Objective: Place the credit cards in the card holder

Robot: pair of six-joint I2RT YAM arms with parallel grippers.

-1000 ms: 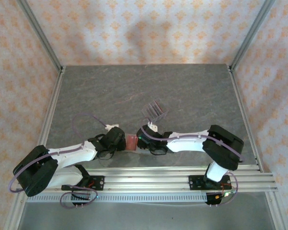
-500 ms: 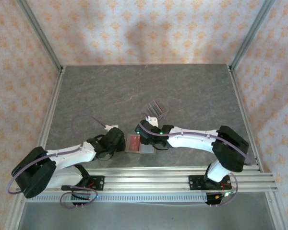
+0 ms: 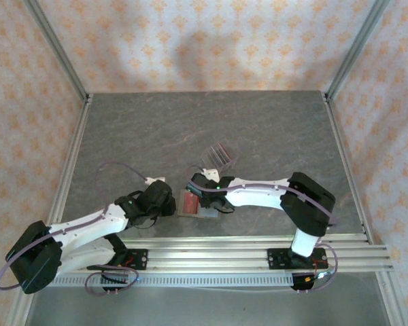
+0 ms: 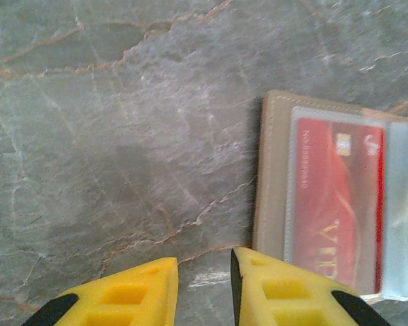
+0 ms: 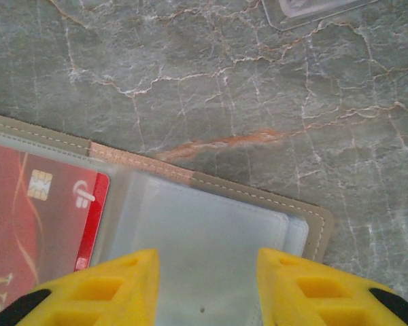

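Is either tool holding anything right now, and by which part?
Nothing is held. Left tool stands open beside the card holder; right tool stands open over its clear pocket.

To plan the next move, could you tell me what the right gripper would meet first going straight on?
Probably the empty clear pocket of the holder, just ahead of the right gripper; depth is unclear.

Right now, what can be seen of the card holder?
The card holder lies open and flat on the grey table, near the front edge between the arms. Its cover looks like tan leather with stitched edges, with clear plastic sleeves inside. One sleeve holds a red card with a chip; the next looks empty. The right pincer hovers over the empty sleeve and the left pincer is at a corner; contact cannot be told.
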